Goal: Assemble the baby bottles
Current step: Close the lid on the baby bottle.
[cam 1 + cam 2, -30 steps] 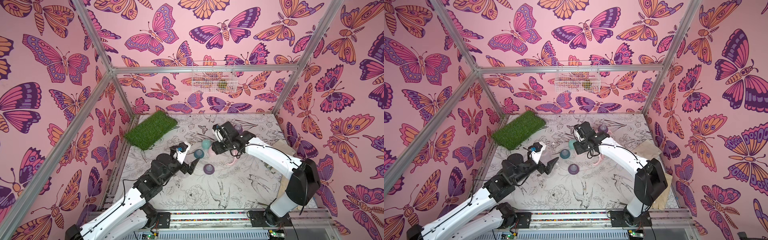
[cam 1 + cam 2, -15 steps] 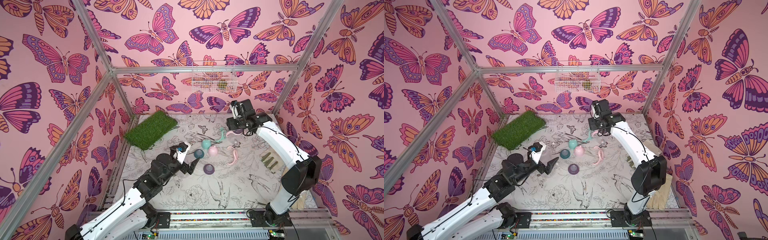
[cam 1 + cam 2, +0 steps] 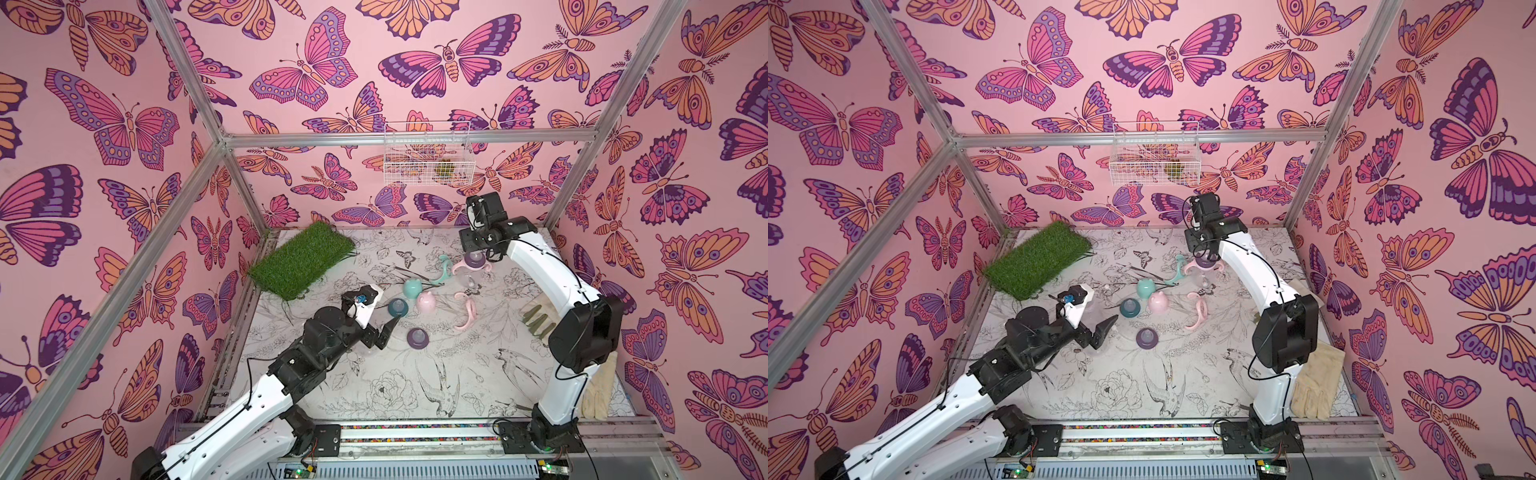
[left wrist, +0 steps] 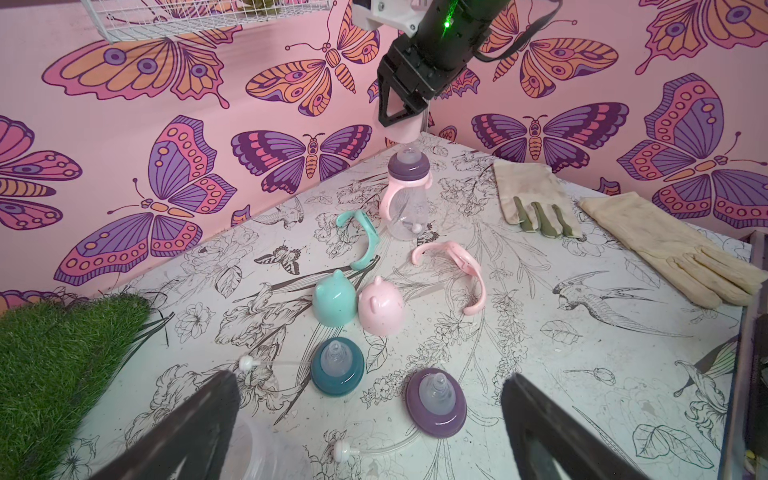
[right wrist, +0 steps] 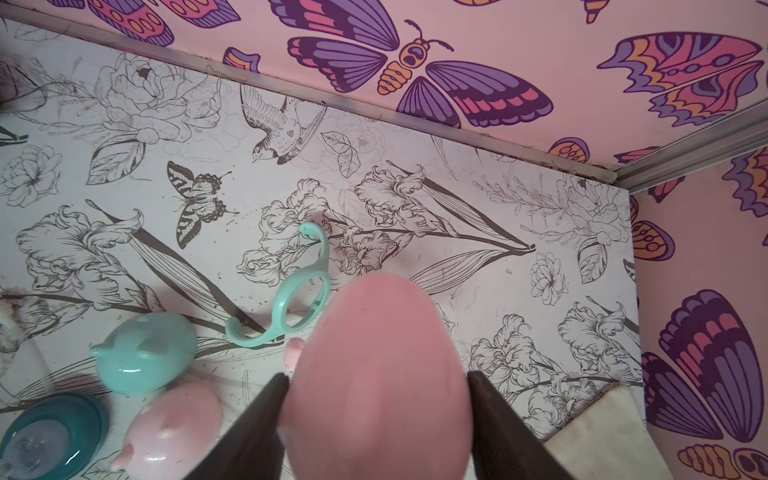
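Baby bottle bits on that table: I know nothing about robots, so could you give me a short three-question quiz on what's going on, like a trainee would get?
1. True or false: the left claw is holding something.
2. What does the right claw grip? A. teal ring B. pink cap C. glove
3. How many nipple collars lie loose on the table?
Key: 1. False, it is open and empty. 2. B. 3. Two: the teal collar and the purple collar.
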Controlling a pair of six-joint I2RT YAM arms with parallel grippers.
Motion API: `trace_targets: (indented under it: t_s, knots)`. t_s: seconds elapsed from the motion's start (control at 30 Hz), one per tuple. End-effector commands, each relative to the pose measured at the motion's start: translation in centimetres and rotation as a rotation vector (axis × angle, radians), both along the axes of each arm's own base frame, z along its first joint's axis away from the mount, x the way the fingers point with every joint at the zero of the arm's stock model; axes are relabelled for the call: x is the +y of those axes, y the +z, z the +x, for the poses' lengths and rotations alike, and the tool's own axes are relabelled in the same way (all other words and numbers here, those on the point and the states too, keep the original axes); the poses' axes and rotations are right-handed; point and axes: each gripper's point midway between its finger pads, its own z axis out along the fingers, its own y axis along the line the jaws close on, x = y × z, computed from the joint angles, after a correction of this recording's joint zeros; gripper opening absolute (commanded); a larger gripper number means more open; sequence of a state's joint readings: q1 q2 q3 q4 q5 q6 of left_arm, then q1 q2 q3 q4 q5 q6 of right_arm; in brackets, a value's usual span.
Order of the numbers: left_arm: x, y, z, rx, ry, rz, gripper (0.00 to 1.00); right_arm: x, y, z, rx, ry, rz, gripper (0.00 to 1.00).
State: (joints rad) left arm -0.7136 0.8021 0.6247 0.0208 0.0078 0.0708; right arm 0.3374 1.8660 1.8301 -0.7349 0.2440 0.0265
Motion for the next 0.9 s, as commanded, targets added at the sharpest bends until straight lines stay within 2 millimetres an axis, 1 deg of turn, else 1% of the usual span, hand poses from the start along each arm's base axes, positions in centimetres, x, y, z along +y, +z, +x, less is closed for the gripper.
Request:
trace_targets:
  t_s: [0.0,0.13,0.3,0.5,0.77,0.87]
  knots:
    - [-0.1,-0.2,-0.1,0.005,-0.015,0.017,1.00,-1.0,0.5,0.4,-0.004,-0.022,-0.022,0.56]
    - [-0.2,-0.4,0.0,0.011,-0.018,0.023,1.00,-1.6,0.0,0.3,0.011,-0.030,-0.013,0.56]
    - [-0.4,-0.5,-0.1,0.014,-0.024,0.025,1.00,-2.0,-0.8,0.3,0.043,-0.028,0.043,0.56]
    - [-0.5,-0.7,0.0,0.021,-0.032,0.031,1.00,-1.9,-2.0,0.1,0.093,-0.007,0.105,0.57]
    - [-0.6,-0.7,-0.1,0.023,-0.037,0.033,1.00,-1.3,-3.5,0.1,0.140,0.020,0.128,0.58]
    - [-0.6,-0.8,-0.2,0.025,-0.041,0.035,1.00,-1.4,-4.0,0.0,0.156,0.018,0.122,0.58]
